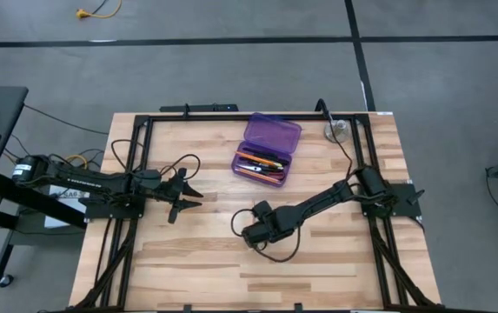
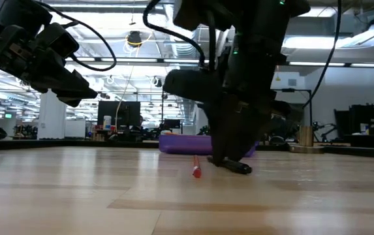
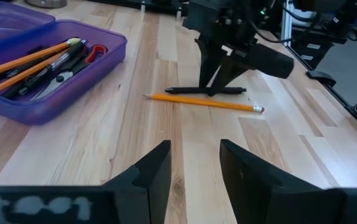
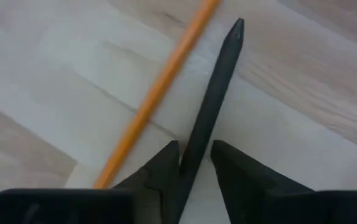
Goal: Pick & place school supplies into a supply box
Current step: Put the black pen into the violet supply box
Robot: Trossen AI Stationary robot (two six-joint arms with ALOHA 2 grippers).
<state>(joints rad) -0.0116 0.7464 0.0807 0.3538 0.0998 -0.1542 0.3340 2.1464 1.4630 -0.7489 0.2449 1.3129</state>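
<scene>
Pale wood planks make up the table (image 1: 318, 261) I'm working over, filling the middle of the high view. At its upper centre sits the translucent purple plastic pencil case (image 1: 266, 149), lid hinged open, holding orange pencils, dark pens and red-handled scissors (image 3: 90, 53); from the left wrist view I see them lying lengthwise in the tray. A round silver metal disc (image 1: 336, 131) rests near the table's upper right corner.

My right arm reaches in from the right edge toward the centre, and its gripper (image 4: 195, 163) is down at the table surface, fingers closing around a slim black pen (image 4: 212, 99) but not yet gripping it. The pen lies flat on the wood, below the case in the high view. Just beside it lies a thin orange pencil (image 3: 204, 102) with a red eraser end, angled slightly to the pen.

My left gripper (image 1: 188, 193) hovers at centre left, well apart from everything, fingers spread and holding nothing.
</scene>
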